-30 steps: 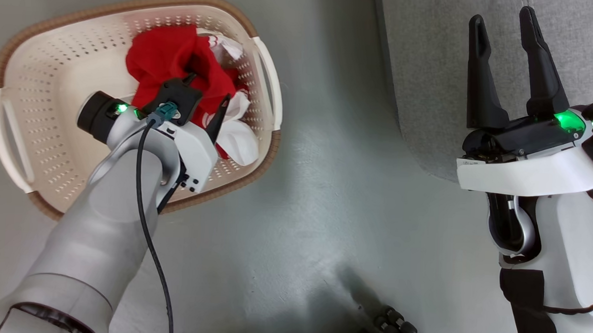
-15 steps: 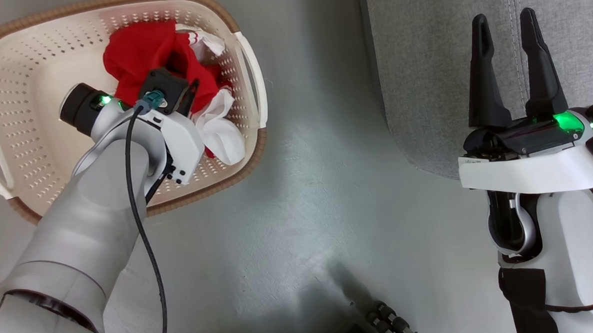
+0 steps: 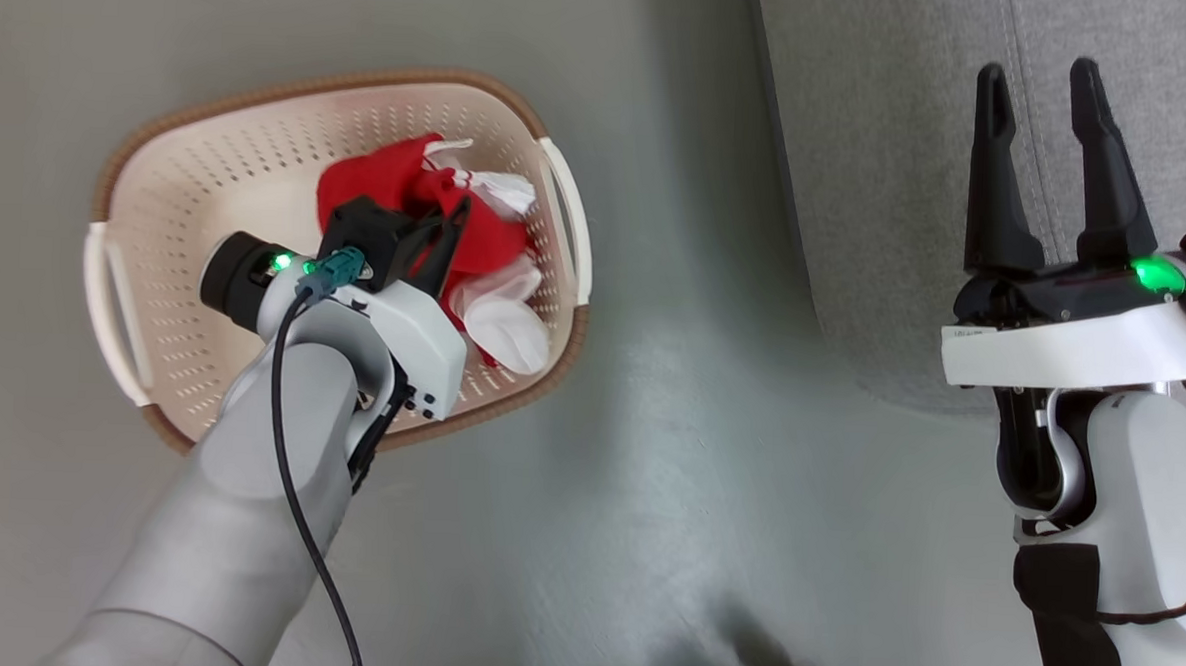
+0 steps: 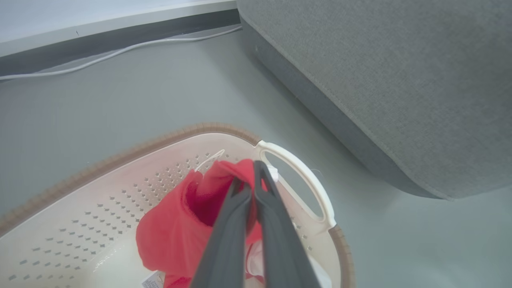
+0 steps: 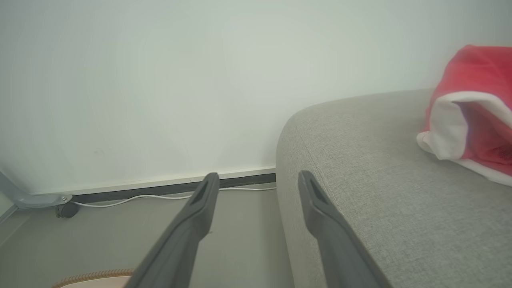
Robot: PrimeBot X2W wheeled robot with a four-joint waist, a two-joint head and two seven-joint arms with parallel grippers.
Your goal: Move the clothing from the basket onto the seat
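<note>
My left fingers pinched tight on red clothing inside basket; my right fingers spread, empty, near seat edge.

The left gripper pinched shut in the basket, the right gripper spread by the seat.
On the left, the cream perforated basket with its brown rim stands on the grey floor, well apart from the light grey seat at the far right. The clothing, red with white trim, lies bunched against the basket's right wall. The left gripper reaches down into the basket from the near side, its dark fingers pressed together on the red fabric. The right gripper hangs at the right, fingers parted and pointing away, their tips over the seat.
</note>
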